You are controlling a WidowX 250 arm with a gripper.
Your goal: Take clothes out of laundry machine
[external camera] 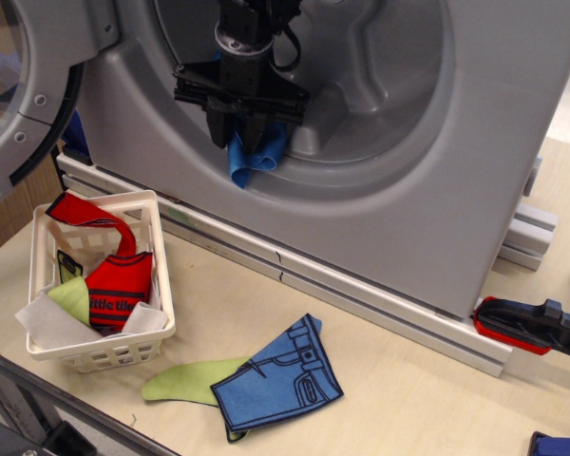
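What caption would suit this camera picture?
Gripper pinching a blue cloth at the laundry machine's drum opening.

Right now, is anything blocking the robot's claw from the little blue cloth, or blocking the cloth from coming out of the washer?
Nothing visible blocks it. The gripper has its fingers pinched on the blue cloth at the front lip of the laundry machine. The round door is swung open to the side, so the way out looks clear.

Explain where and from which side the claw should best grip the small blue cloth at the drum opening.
Probably the bunched upper fold of the blue cloth, approached from above and in front through the laundry machine's opening. The cloth drapes over the drum's lower rim, its lower end hanging free, so the gathered top offers thickness to pinch. The claw already sits there, fingers closed around that fold.
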